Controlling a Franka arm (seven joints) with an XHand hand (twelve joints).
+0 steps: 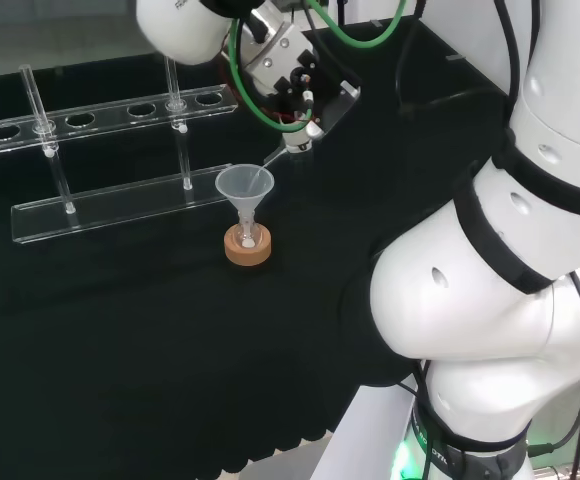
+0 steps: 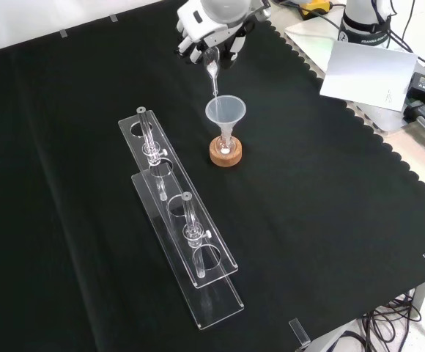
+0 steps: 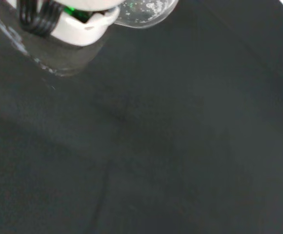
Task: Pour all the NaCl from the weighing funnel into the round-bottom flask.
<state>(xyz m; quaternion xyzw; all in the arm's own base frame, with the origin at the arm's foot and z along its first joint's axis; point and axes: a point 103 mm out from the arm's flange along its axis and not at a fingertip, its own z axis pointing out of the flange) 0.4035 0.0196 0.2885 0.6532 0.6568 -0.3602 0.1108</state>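
Weighing funnel [image 2: 212,70], clear glass, hanging tilted from the hand [image 2: 211,29] with fingers pinching its bulb, slim spout dipping into a clear conical funnel [image 2: 225,112]. Sitting in the round-bottom flask [image 1: 247,239] on a cork ring [image 2: 225,152]. Showing white grains clinging inside the bulb at the wrist.

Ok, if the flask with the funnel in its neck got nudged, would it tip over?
Probably. The wide funnel tops a small round-bottom flask, so it looks top-heavy. Only the cork ring steadies it. Being clear ware, it likely breaks easily.
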